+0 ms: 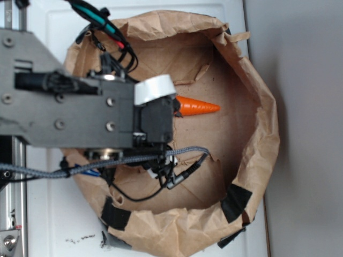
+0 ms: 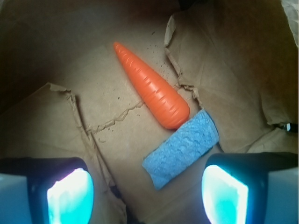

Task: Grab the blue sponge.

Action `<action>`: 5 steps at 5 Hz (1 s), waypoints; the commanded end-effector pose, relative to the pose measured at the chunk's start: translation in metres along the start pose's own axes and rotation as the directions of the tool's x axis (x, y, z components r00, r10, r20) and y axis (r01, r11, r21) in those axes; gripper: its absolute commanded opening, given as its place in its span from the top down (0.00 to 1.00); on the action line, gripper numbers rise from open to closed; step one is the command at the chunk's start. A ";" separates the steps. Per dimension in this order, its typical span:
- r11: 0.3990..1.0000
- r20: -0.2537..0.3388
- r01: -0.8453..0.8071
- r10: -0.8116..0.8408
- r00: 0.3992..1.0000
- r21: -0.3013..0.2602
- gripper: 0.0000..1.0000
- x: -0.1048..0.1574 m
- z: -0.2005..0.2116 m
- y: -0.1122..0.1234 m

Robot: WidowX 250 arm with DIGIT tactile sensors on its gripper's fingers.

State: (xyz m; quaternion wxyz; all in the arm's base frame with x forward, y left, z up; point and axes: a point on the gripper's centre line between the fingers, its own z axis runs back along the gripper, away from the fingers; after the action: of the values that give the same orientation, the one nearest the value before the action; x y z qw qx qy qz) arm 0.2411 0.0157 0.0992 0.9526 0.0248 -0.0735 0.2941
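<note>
Exterior view: the robot arm reaches over a brown paper bag lying on the white table. An orange carrot pokes out toward 3 o'clock from under the arm.

Wrist view: the pincer is spread wide, its fingers at the lower corners. The blue sponge lies between them, slightly toward 1 o'clock, touching the carrot's thick end.

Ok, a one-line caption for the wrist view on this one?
Open hand above a blue sponge touching the wide end of an orange plastic carrot on torn brown paper.
</note>
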 end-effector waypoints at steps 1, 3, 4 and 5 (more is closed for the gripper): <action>0.999 0.022 -0.037 0.037 0.999 -0.007 0.00 0.009 0.006 0.006; 0.999 0.022 -0.037 0.037 0.999 -0.007 0.00 0.009 0.006 0.006; 0.989 0.039 -0.135 0.138 0.990 -0.064 0.00 -0.009 -0.013 0.028; 0.978 0.064 -0.196 0.200 0.978 -0.068 0.00 -0.016 -0.029 0.039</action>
State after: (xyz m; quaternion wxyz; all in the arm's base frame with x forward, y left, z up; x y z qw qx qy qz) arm 0.2068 0.0339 0.0610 0.9235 -0.0009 -0.1033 0.3693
